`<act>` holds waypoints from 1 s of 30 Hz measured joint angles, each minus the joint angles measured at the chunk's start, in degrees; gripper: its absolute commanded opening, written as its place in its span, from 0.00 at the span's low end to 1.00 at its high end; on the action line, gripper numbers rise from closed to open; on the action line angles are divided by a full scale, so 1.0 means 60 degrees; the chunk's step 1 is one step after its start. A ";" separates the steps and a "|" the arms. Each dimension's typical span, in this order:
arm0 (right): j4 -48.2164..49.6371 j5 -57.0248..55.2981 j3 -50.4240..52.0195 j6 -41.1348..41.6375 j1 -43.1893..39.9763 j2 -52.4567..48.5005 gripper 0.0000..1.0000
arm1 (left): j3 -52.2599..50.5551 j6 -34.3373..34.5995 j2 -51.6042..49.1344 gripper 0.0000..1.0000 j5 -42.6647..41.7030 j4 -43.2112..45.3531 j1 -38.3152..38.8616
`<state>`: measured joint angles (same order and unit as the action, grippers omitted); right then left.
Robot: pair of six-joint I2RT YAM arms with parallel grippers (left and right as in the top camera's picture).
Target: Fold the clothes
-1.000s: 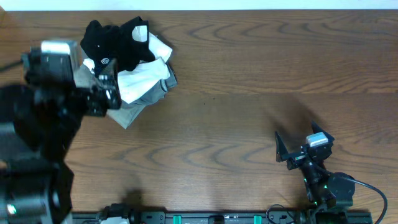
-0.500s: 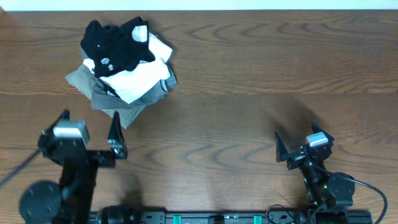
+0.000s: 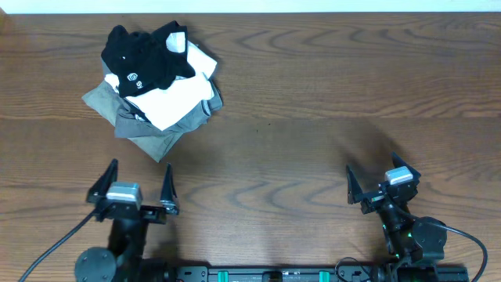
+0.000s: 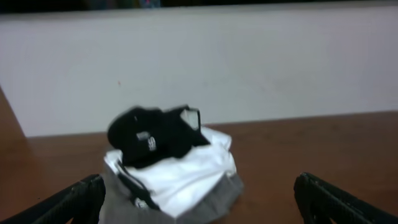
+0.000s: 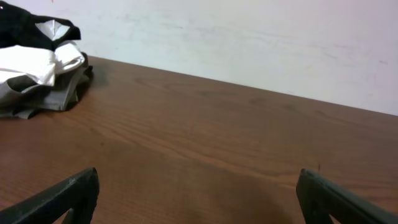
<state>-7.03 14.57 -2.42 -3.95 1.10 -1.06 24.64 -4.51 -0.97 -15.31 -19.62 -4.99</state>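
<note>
Overhead view: a brown wood-grain table (image 3: 313,94) fills the frame. At its far left sits a heap of clothes (image 3: 153,90). On top is a crumpled black T-shirt of soft fabric (image 3: 145,55) bearing a small white round logo (image 3: 132,78). Under it lies a folded white garment (image 3: 178,98), and a folded grey garment (image 3: 149,135) is at the bottom. The shirt is so bunched that its sleeves and outline cannot be made out. The left gripper (image 3: 135,182) is at the near edge, in front of the heap and apart from it. Its two dark fingers (image 3: 105,178) are spread wide with nothing between them. The right gripper (image 3: 377,178) is at the near right, well apart from the clothes, also spread and empty. The bottom edge cuts off both arm bases.

Left wrist view: the picture is blurred. The left gripper's fingers (image 4: 74,200) poke in at the bottom corners, wide apart and holding nothing. Beyond them, between the two, the heap rests on the table with black over white over grey. The bottom edge clips the grey layer. A pale wall (image 4: 280,62) rises behind the table.

Right wrist view: the right gripper's fingers (image 5: 62,196) show only as dark tips in the bottom corners, wide apart and empty. The heap lies far off at the upper left, partly cut off by the frame edge, and the logo is out of sight.
</note>
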 measured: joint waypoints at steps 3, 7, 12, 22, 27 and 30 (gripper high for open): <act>0.0004 0.0000 0.0000 0.0000 0.0000 0.0000 0.99 | -0.0703 0.0004 0.0055 0.98 -0.0029 0.0215 0.0076; 0.0004 0.0000 0.0004 0.0000 0.0000 0.0000 0.99 | -0.1683 0.0000 0.0058 0.98 -0.0029 0.0739 0.0168; 0.0004 0.0000 0.0004 0.0000 0.0000 0.0000 0.99 | -0.2958 -0.0135 0.0058 0.98 -0.0025 0.1530 0.0466; 0.0007 0.0000 0.0011 0.0000 0.0000 0.0004 0.99 | -0.3555 -0.0506 0.0058 0.98 0.0011 0.2346 0.0783; 0.0004 0.0000 0.0011 0.0000 0.0000 0.0004 0.99 | -0.3555 -0.0510 0.0055 0.98 0.0015 0.2346 0.0783; 0.0004 0.0000 0.0011 0.0000 0.0000 0.0004 0.99 | -0.3555 -0.0510 0.0058 0.98 0.0011 0.2346 0.0783</act>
<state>-7.01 14.57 -2.35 -3.95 1.10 -1.04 3.31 -7.57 -0.62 -15.25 -5.54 -0.30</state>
